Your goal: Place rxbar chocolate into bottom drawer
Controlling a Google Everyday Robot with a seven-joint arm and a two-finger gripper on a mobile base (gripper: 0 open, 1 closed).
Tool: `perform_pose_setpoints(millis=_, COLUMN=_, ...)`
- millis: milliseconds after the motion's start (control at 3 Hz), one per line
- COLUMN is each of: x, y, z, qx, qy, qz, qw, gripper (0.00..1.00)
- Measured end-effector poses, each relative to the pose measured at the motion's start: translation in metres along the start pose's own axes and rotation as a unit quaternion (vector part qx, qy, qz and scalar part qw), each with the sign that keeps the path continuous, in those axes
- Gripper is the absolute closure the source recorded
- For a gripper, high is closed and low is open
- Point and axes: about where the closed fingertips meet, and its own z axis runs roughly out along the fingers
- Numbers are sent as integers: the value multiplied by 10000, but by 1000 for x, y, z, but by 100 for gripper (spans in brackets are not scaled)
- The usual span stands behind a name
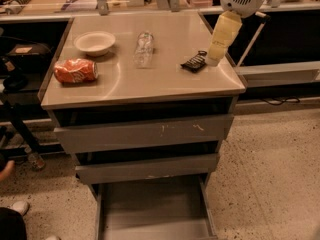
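The rxbar chocolate [194,61], a small flat black-wrapped bar, lies on the grey cabinet top [150,79] near its right edge. My gripper [214,59] hangs on the cream-coloured end of the arm, coming down from the upper right. Its tip is just to the right of the bar, close to it. The bottom drawer [155,206] is pulled out at the foot of the cabinet, and its flat grey floor has nothing in it.
A clear plastic bottle [144,48] lies in the middle of the top. A white bowl [95,42] and a crushed orange can [75,70] are at the left. The two upper drawers [145,133] stand slightly out. Dark shelving flanks the cabinet.
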Motion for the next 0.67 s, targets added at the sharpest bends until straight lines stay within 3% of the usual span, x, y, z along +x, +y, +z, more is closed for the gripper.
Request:
perform_pose_setpoints(millis=333, x=-32, y=-17, z=19, qx=-27, qy=-4, qz=82, qw=10000, gripper=0)
perform_pose_setpoints(millis=667, x=-40, y=-23, z=21, qx=57, qy=-113, qz=77, qw=9999, gripper=0)
